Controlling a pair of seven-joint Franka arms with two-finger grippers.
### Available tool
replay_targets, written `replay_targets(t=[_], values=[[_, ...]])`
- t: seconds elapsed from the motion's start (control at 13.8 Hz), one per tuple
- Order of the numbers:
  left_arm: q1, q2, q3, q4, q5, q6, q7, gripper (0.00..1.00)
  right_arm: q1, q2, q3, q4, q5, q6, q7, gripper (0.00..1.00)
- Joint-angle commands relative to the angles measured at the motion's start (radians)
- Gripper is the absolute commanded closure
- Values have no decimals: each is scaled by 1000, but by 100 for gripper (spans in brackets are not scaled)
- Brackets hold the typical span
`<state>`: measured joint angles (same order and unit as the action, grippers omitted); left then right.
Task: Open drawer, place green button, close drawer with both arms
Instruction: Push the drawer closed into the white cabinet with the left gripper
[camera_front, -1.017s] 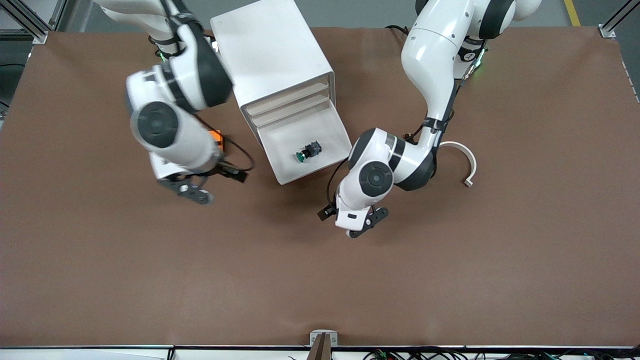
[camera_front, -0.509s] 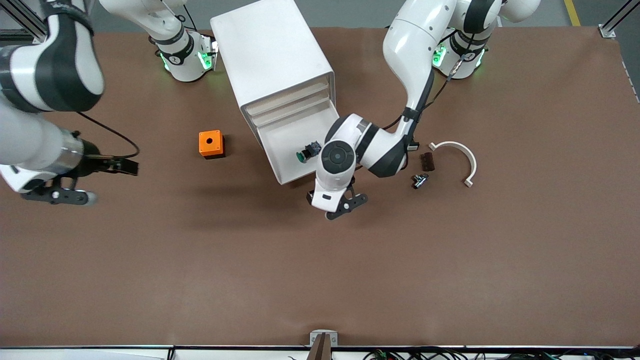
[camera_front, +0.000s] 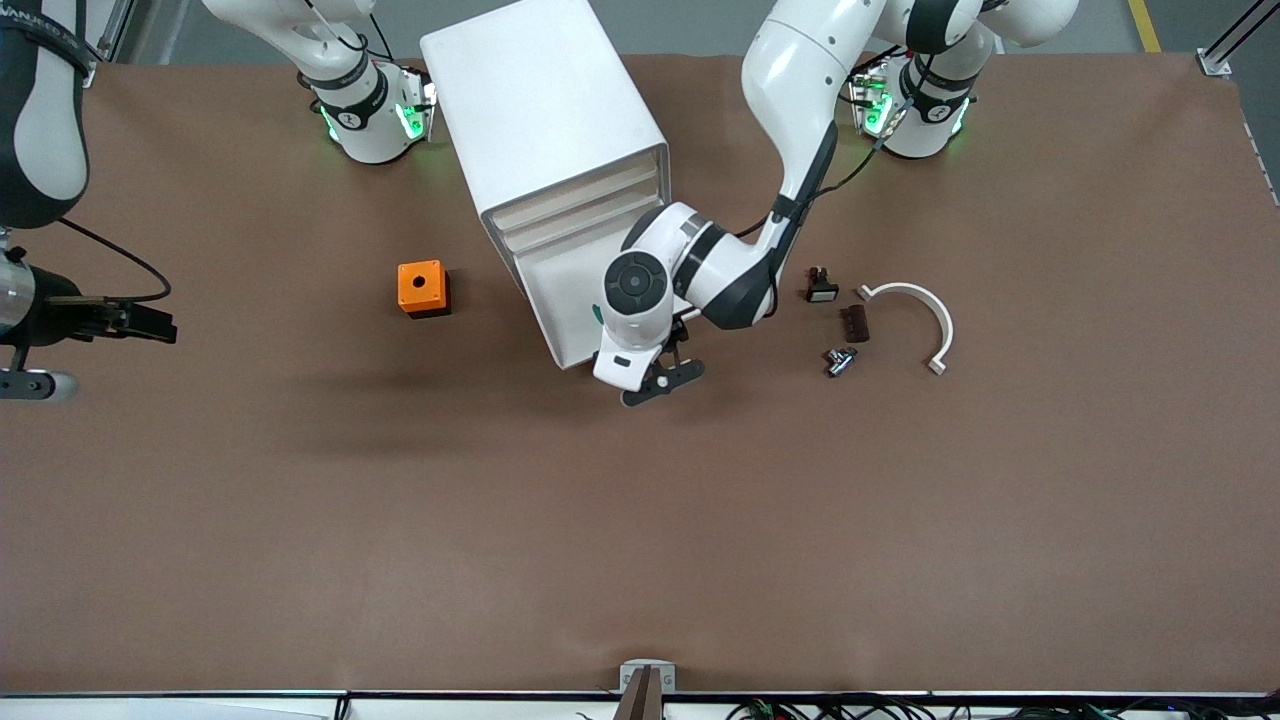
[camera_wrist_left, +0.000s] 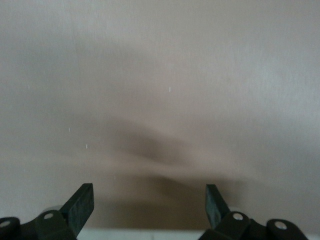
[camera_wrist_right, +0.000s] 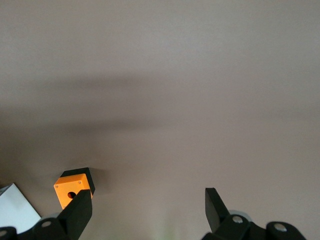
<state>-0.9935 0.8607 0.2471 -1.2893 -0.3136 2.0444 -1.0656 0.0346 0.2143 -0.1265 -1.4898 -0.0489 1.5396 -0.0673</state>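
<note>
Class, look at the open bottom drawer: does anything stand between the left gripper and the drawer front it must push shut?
Nothing visible does. The left gripper, open, hangs over bare table right by the drawer's front edge. The right gripper, open, waits off at its own end.

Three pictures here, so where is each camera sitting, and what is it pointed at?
Front view: high across the table, facing both arms; shows the cabinet, open drawer, and left gripper at its front.
Left wrist view: on the left arm's wrist, looking down at bare table past open fingers.
Right wrist view: on the right arm's wrist, over the table's end; the orange cube is behind the left one of the open fingers.
Shared: front and right wrist views both show the orange cube.
</note>
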Motion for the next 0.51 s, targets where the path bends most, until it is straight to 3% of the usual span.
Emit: replay_targets(t=[0.0, 0.15, 0.44], values=[[-39, -78, 4, -88, 16, 14, -19, 1, -15, -10, 28, 17, 0, -16, 6, 0], [-56, -94, -5, -103, 8, 8, -20, 1, -13, -10, 28, 19, 59, -12, 18, 0], [-54, -95, -51, -119, 7, 4, -62, 1, -1, 1, 31, 88, 55, -21, 78, 0]])
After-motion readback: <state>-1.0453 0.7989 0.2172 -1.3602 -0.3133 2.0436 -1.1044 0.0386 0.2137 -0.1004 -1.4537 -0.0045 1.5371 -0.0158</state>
